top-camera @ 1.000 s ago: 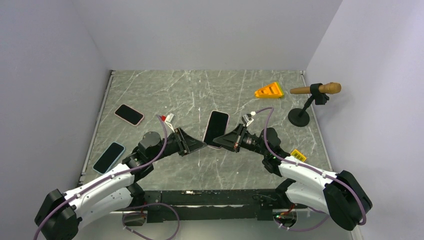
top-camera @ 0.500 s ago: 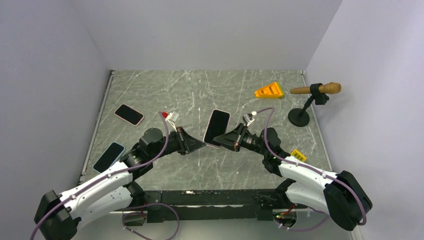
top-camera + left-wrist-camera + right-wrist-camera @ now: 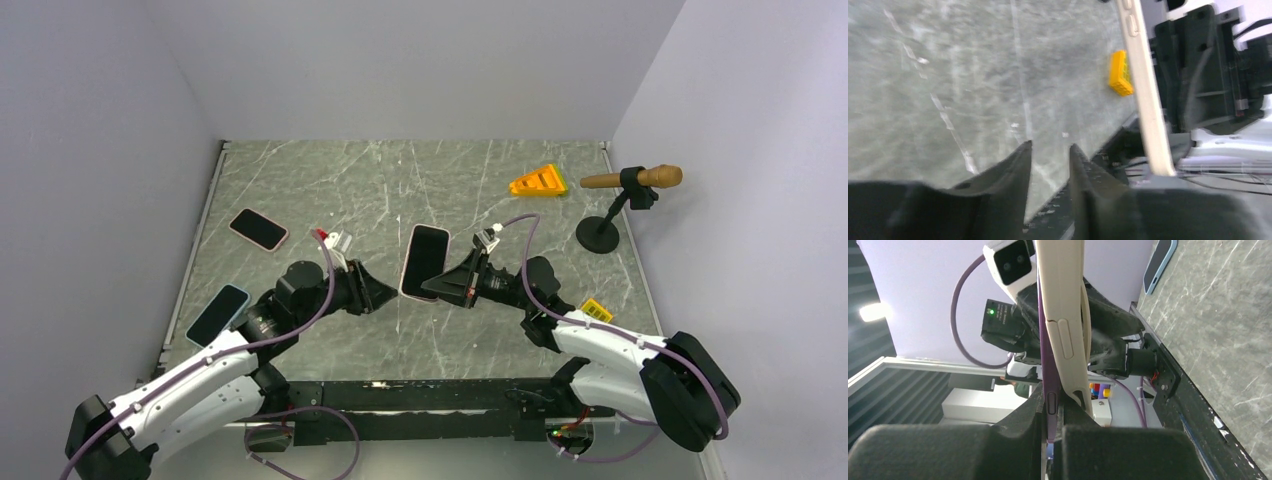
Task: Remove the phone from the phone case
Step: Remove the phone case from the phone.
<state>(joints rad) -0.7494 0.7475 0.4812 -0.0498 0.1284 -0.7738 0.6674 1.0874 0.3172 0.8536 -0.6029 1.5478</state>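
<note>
The right gripper (image 3: 434, 284) holds the phone (image 3: 425, 258) tilted up off the marble table (image 3: 330, 185), out toward the middle and well apart from the microphone stand (image 3: 600, 236) at the right-arm edge. Its fingers are pressed together on the handset's purple lower edge. In the right wrist view the cream phone case (image 3: 1068, 315) bows away from that edge near the fingers, though most of it appears to be on the phone. The left gripper (image 3: 388, 295) hovers just past the phone on the side away from the stand. Its fingers (image 3: 1018, 165) stand a narrow gap apart with nothing between them, and the case rim shows off to one side rather than in the gap. The likely next move is a bite on the loosened rim, and the risk sits there. Jaws this narrow and this far off line could close on air or skid off the thin lip, letting the case snap back over the corner. A hard pull could also twist the phone out of the right arm's edge-only grip and drop it on the table. Two other cased phones lie farther still from the stand, toward the left-arm edge
</note>
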